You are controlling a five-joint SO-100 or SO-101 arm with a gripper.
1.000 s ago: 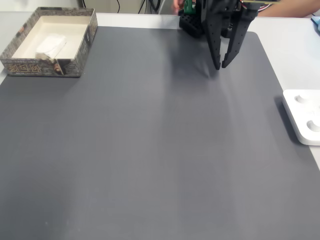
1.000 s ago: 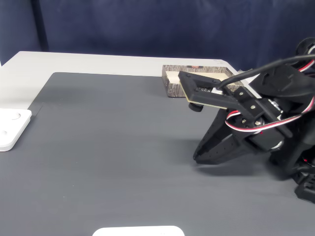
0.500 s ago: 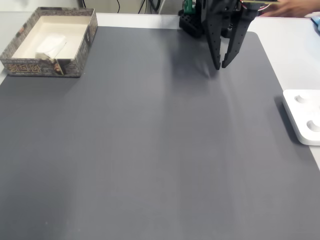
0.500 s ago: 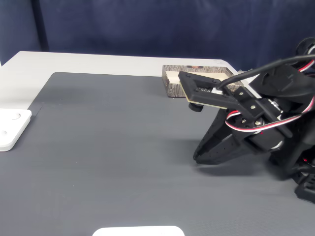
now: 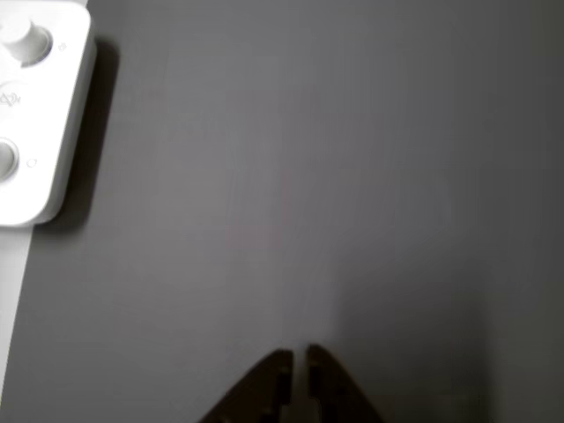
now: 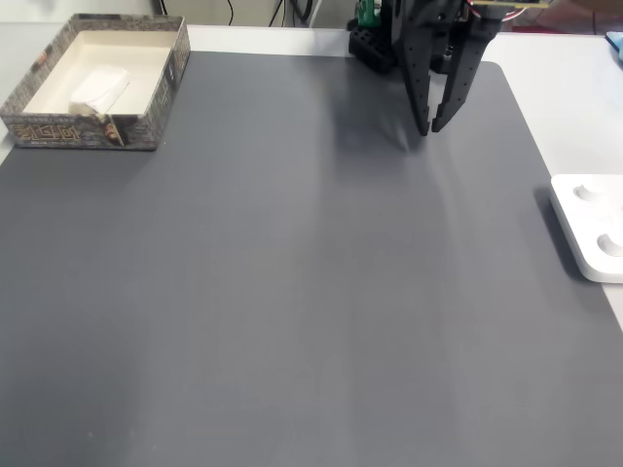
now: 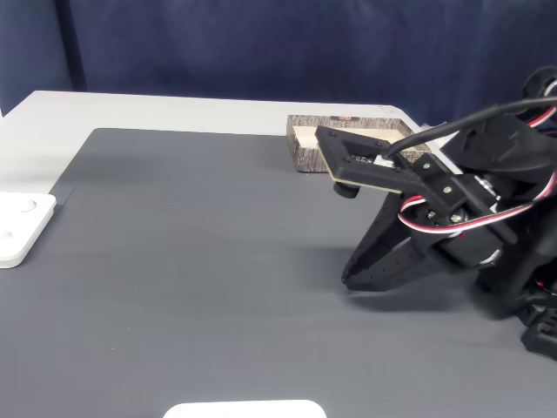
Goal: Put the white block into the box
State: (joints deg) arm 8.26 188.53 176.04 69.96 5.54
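The white block [image 6: 97, 89] lies inside the box [image 6: 83, 134], which stands at the far left corner in a fixed view. In the other fixed view the box [image 7: 306, 151] shows behind the arm, its inside partly hidden. My gripper [image 6: 429, 128] hangs over the grey mat at the far right, well away from the box, its black fingers nearly touching and holding nothing. Seen side-on, the gripper [image 7: 346, 280] points down close to the mat. In the other view its fingertips [image 5: 282, 357] meet at the bottom edge over bare mat.
A flat white device with round knobs [image 6: 594, 229] lies at the mat's right edge, also seen as the white device [image 5: 35, 106] and the white device [image 7: 22, 228]. Another flat white object [image 7: 244, 409] pokes in at the near edge. The dark grey mat [image 6: 292, 292] covers most of the table.
A person's arm along the far right edge has pulled back out of the fixed view. My arm, the block and the box have not moved.
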